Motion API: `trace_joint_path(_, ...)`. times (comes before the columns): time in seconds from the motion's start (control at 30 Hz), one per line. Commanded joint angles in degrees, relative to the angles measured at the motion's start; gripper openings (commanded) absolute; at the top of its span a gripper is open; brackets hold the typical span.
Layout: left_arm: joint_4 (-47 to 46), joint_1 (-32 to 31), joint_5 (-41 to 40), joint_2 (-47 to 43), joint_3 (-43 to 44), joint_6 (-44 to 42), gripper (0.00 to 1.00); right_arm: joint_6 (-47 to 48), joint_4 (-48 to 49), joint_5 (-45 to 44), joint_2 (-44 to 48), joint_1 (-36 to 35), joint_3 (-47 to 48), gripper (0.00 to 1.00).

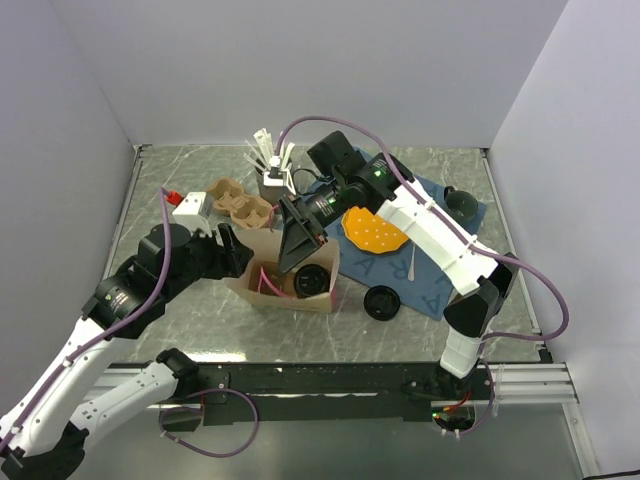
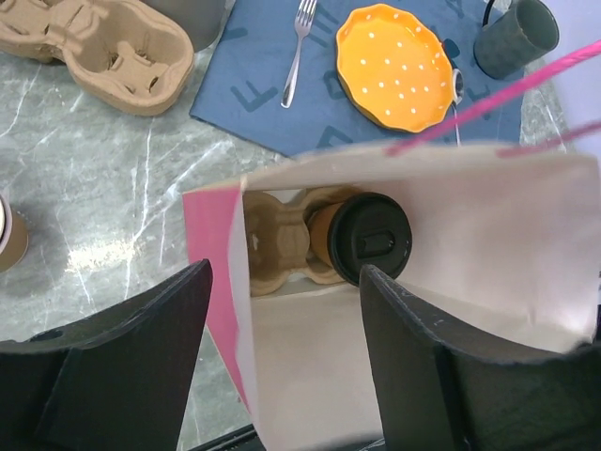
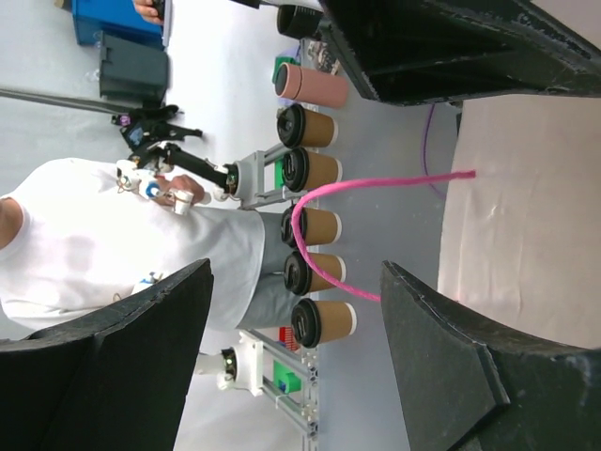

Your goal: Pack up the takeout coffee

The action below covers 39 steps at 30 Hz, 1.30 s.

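Observation:
The takeout coffee (image 1: 313, 281), a kraft-brown cup with a black sip lid, stands inside the open paper bag (image 1: 262, 285). In the left wrist view the coffee (image 2: 371, 237) sits in a brown pulp carrier (image 2: 280, 242) at the bag's bottom. My left gripper (image 1: 229, 250) is open at the bag's left side, and the bag's (image 2: 310, 376) pink-edged wall lies between its spread jaws (image 2: 286, 282). My right gripper (image 1: 300, 243) hovers open and empty over the bag's mouth. The right wrist view (image 3: 296, 272) shows the bag's pink handle (image 3: 319, 202) and wall (image 3: 526, 216).
A blue cloth (image 1: 440, 280) to the right holds an orange plate (image 1: 374, 230), a fork (image 2: 296, 52) and a dark mug (image 1: 460, 205). A loose black lid (image 1: 382, 302) lies right of the bag. Pulp carriers (image 1: 240, 203) and a utensil holder (image 1: 272, 178) stand behind.

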<state>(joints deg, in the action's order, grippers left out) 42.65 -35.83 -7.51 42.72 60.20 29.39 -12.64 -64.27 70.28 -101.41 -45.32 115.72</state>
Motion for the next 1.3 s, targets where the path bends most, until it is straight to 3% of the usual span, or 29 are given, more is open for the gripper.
trace_joint_path(0.0,-2.0,-0.2,-0.6,0.3,2.5,-1.5,0.7,-0.8,0.6,1.4,0.1,0.4,2.1,0.79)
trace_joint_path(0.37,-3.1,-0.1,-0.9,1.5,0.9,-2.5,0.7,0.4,-1.0,0.5,1.5,0.2,-2.8,0.81)
trace_joint_path(0.7,-3.5,0.0,-0.8,2.5,1.8,-3.3,0.7,2.0,-4.6,-2.2,0.2,0.1,2.4,0.81)
trace_joint_path(0.87,-2.1,0.1,-1.4,3.2,8.3,-4.3,0.74,-4.1,-0.2,-4.2,2.2,0.2,7.6,0.79)
trace_joint_path(0.97,-1.3,0.1,-2.8,4.2,12.9,-4.3,0.79,-7.6,1.2,-13.0,3.7,0.8,10.0,0.79)
trace_joint_path(1.1,-0.7,0.1,-4.5,5.5,16.5,-3.0,0.88,-10.7,5.9,-28.1,9.0,0.8,5.6,0.77)
trace_joint_path(1.27,-2.8,0.1,-7.9,8.2,19.6,-4.4,0.91,-12.0,9.2,-59.4,18.7,0.1,-1.7,0.79)
